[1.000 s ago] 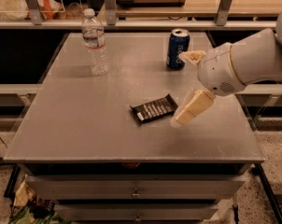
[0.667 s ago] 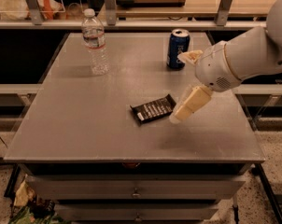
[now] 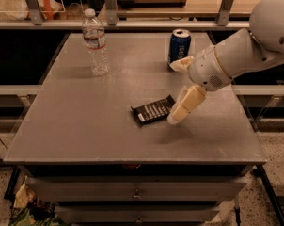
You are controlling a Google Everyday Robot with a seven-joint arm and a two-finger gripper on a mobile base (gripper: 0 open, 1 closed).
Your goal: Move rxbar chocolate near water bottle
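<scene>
The rxbar chocolate (image 3: 153, 110) lies flat near the middle of the grey table (image 3: 85, 126), dark wrapper with white lettering, angled slightly. The water bottle (image 3: 95, 42) stands upright at the back left, clear with a white cap. My gripper (image 3: 175, 92) is just right of the bar, with its fingers spread open and empty. Its lower finger (image 3: 184, 106) slants down above the table by the bar's right end. Its upper finger (image 3: 181, 64) is up beside the soda can.
A blue soda can (image 3: 179, 46) stands upright at the back of the table, right of centre, close behind my gripper. Drawers (image 3: 135, 192) sit under the table top. A shelf rail with metal posts (image 3: 109, 6) runs behind the table.
My arm has shifted a little to the left, bringing the lower finger closer to the bar's right end. The bar, bottle and can have not moved.
</scene>
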